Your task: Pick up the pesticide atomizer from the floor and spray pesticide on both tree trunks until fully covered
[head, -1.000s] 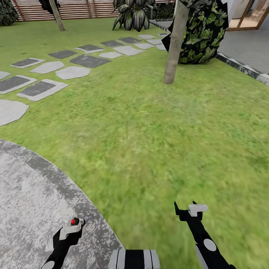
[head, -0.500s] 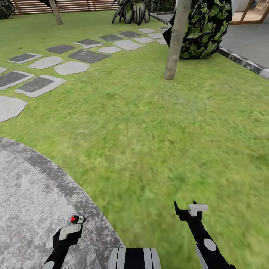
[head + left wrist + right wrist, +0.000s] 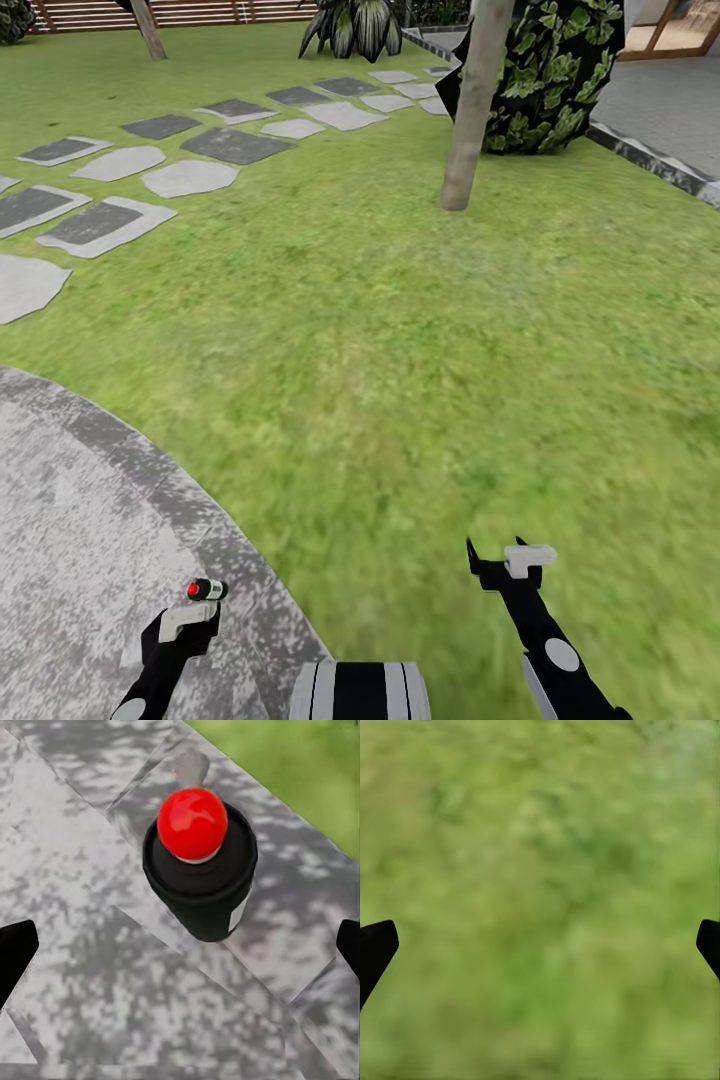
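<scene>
The left gripper [image 3: 205, 597] hangs low over the grey stone paving [image 3: 80, 540], its fingers spread wide apart, the two dark tips sitting at opposite edges of the left wrist view. Between them, but touching neither, the pesticide atomizer [image 3: 201, 862] stands on the paving: a black can with a round red cap, seen from above and slightly tilted in that view. In the head view its red top [image 3: 195, 590] shows just past the gripper's pale housing, close to the curved darker border where the paving meets the lawn [image 3: 420, 350].

The right gripper [image 3: 497, 558] is held out over the grass with its fingers likewise apart and nothing between them; the right wrist view gives blurred green turf behind the two black tips.

Farther out, a tree trunk [image 3: 472, 110] rises from the lawn ahead and to the right, a dark leafy shrub [image 3: 555, 80] just behind it. Flat stepping stones [image 3: 190, 178] run across the grass from the left toward the back right, passing in front of a second, leaning trunk [image 3: 148, 30] near a slatted fence [image 3: 200, 12].
</scene>
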You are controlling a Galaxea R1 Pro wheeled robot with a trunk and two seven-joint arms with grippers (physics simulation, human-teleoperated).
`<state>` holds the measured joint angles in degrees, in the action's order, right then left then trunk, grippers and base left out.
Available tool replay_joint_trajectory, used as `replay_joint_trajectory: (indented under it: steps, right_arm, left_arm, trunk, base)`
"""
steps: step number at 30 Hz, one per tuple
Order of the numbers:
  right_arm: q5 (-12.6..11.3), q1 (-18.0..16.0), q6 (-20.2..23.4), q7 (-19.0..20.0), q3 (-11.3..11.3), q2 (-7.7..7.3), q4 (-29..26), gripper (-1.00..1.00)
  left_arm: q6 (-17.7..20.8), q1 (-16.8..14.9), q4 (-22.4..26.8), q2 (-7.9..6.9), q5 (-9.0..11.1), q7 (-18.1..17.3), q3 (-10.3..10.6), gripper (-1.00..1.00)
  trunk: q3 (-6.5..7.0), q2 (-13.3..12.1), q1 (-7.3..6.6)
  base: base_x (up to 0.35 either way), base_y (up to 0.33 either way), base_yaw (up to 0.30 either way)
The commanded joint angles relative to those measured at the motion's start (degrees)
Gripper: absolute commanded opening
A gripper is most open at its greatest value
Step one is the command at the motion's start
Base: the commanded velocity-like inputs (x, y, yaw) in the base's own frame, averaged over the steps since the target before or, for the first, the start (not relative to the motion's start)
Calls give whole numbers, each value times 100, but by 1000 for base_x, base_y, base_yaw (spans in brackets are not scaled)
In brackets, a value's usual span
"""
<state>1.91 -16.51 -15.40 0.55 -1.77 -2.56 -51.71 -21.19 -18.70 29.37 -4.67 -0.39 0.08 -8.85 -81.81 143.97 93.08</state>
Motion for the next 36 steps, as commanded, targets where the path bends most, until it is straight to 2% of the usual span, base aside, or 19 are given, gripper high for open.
replay_joint_trajectory:
  steps: [1, 13, 27, 33, 36]
  right_arm:
    - [20, -2, -18, 6, -7, 1, 3, 100]
    - [20, -2, -24, 7, -7, 1, 3, 100]
    - [20, -2, -25, 7, -7, 1, 3, 100]
    - [20, -2, -25, 7, -7, 1, 3, 100]
    - [20, -2, -25, 7, -7, 1, 3, 100]
  left_arm:
    - [-13, -2, -7, 1, -8, 1, -11, 100]
    - [-15, -2, -4, 2, -5, 1, -21, 100]
    - [-55, -2, -1, 3, -3, 1, -18, 100]
    - [-52, -2, -9, 1, -5, 1, -12, 100]
    - [-52, -2, -10, 1, -2, 1, -15, 100]
  trunk:
    - [-3, 1, 1]
    - [-3, 1, 1]
    - [-3, 1, 1]
    - [-136, 9, 17]
    - [-136, 9, 17]
  base:
    - [224, 0, 0]
    - [87, 0, 0]
    - [6, 0, 0]
    - [0, 0, 0]
    - [0, 0, 0]
